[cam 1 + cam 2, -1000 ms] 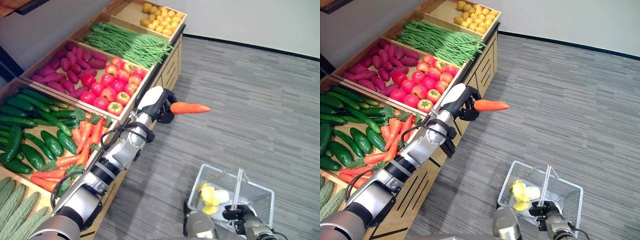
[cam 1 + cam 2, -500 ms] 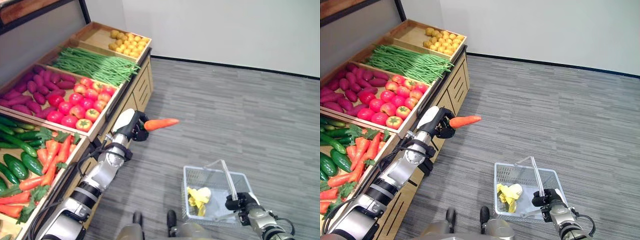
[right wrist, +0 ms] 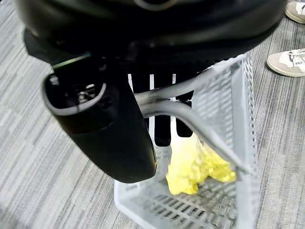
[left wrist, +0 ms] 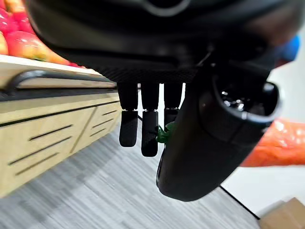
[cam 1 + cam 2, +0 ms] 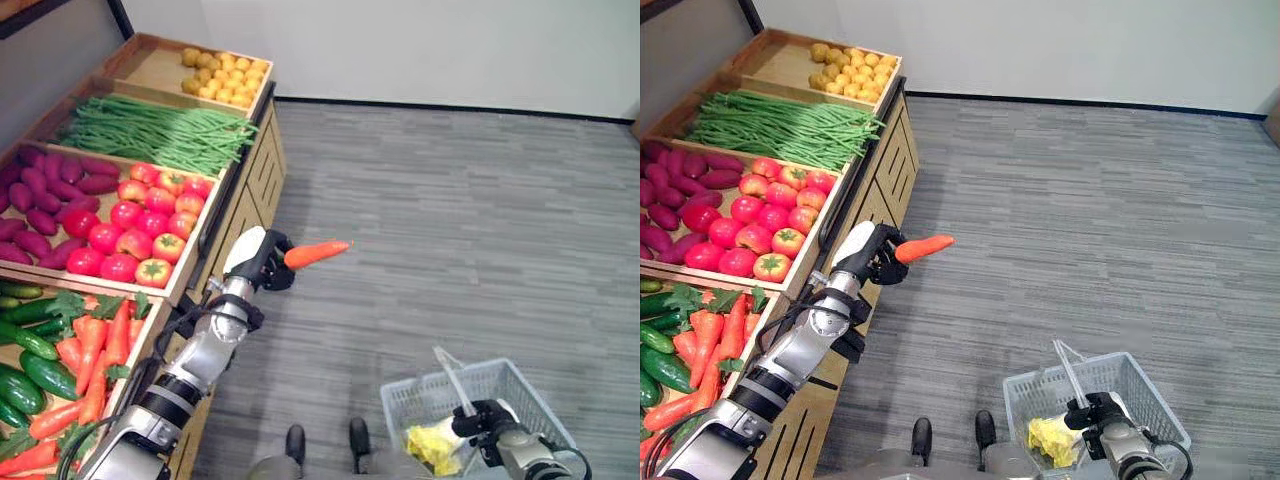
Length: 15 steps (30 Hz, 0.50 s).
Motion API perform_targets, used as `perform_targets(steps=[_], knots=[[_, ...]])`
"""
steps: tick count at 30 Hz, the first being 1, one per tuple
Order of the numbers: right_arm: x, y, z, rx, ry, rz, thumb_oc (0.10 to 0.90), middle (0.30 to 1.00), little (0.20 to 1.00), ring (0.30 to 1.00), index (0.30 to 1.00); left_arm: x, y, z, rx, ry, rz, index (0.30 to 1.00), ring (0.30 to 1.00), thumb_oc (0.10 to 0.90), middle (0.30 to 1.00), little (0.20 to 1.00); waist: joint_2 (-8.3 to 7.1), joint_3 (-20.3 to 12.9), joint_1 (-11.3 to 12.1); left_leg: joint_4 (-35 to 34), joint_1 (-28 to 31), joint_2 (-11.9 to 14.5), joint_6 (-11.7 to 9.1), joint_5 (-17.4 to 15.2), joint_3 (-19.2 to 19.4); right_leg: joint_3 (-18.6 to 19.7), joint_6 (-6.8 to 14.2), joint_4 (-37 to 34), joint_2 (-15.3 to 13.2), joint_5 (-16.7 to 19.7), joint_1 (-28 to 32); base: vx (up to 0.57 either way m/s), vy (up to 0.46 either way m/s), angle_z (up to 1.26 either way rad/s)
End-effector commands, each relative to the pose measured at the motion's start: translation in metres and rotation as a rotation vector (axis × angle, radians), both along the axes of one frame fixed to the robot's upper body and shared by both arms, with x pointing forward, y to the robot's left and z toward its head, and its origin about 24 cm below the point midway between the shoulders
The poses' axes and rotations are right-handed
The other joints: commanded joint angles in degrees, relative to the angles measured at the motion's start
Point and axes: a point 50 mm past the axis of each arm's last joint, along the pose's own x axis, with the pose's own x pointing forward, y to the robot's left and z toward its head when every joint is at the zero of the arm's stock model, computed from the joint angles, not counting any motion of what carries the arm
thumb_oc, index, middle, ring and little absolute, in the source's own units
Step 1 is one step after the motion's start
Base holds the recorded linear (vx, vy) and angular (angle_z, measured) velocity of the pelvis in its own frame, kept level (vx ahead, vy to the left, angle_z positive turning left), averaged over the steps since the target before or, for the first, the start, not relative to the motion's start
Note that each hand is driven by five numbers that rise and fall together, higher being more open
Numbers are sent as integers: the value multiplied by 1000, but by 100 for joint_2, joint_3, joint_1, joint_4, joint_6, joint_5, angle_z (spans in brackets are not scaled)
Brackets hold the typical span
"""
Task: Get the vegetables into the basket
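Orange carrot [image 5: 316, 253] still clamped in left hand [image 5: 268, 262], tip pointing away; right hand [image 5: 489, 419] keeps gripping basket [image 5: 520, 385] handle, basket now nearer.

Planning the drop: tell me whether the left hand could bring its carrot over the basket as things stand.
Probably yes. The left hand holds the carrot out over bare floor, and the basket, hanging from the right hand, is open-topped with nothing between them.

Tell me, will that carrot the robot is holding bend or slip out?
Probably not bend: the carrot sticks straight out sideways from the left hand without drooping, so it looks stiff. It might slip, since it is held by its thick end. Dropped on the floor, its round shape would likely roll.
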Motion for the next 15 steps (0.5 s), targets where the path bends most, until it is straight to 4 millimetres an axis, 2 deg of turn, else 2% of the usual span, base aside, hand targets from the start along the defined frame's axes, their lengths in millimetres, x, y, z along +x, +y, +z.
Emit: perform_targets(steps=[1,7,12,15], knots=[[56,-15,39,-49,-238,36,400,300,300,300,300,14,-6,55,4,-243,-46,300,300,400,300,300,-194,-311,92,6,34,-64,-121,-300,-104,173,319,263,-166,-844,516,31,36,0],[74,-26,60,-77,-330,27,400,300,300,300,300,12,-6,56,-2,-247,-53,300,300,400,300,300,-128,-388,108,6,178,-83,-115,-342,-132,151,341,139,-217,-792,655,39,36,1],[100,-34,89,-111,-449,36,400,300,300,300,300,12,-15,60,-15,-258,-84,300,300,400,300,300,-62,-426,111,6,269,-108,-112,-390,-151,110,368,52,-257,-758,752,17,18,3],[125,-26,115,-114,-560,86,400,300,300,300,300,14,-22,62,-29,-264,-105,300,300,400,300,300,-26,-453,119,6,304,-108,-114,-403,-156,87,369,41,-273,-765,792,0,0,0]])
